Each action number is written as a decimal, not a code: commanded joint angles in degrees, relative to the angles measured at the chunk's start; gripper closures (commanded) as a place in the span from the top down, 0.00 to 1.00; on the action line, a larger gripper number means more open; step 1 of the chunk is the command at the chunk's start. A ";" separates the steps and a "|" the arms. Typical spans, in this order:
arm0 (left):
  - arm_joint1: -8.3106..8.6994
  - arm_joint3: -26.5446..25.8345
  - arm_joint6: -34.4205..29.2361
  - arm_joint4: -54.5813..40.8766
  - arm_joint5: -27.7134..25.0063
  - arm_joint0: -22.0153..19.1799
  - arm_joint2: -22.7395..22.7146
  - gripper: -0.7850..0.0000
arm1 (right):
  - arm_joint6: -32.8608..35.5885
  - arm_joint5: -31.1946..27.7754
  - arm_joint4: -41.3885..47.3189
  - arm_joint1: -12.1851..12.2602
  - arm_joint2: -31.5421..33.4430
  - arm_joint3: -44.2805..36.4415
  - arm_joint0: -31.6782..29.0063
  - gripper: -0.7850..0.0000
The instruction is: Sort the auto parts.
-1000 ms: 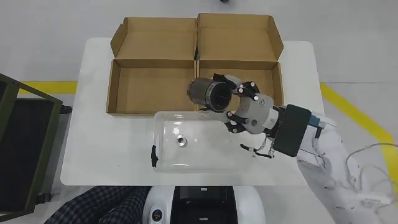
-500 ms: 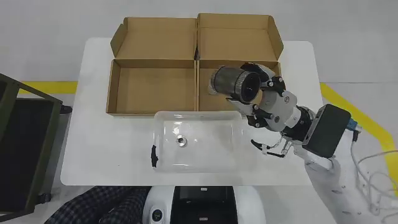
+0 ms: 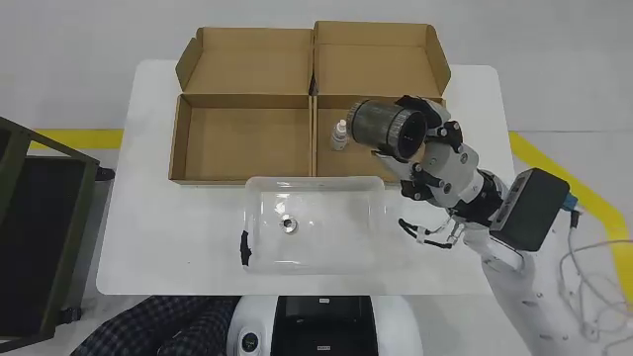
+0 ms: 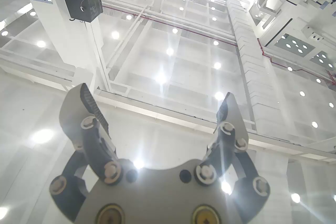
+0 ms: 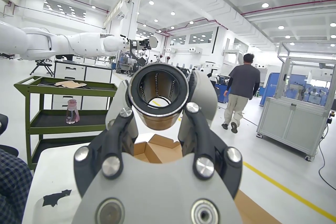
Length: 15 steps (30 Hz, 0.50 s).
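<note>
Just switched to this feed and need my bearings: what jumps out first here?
The big metal cylinder clamped in the right gripper and held over the right box draws the eye first. A white part sits in that box beside it. In front of the box, a clear bin holds one small part.
</note>
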 commanded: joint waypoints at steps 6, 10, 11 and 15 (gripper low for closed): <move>0.00 0.00 0.00 0.00 0.00 0.00 0.00 1.00 | 2.33 -0.44 -0.78 -0.57 -3.62 2.25 2.14 0.00; 0.00 0.00 0.00 0.00 0.00 0.00 0.00 1.00 | 3.70 -0.19 -0.97 -1.03 -6.09 4.06 3.76 0.00; 0.00 0.00 0.00 0.00 0.00 0.00 0.00 1.00 | 4.16 -0.20 -1.08 -1.15 -6.69 4.52 4.21 0.00; 0.00 0.00 0.00 0.00 0.00 0.00 0.00 1.00 | 6.40 -0.19 -1.75 -1.63 -9.23 6.21 5.98 0.00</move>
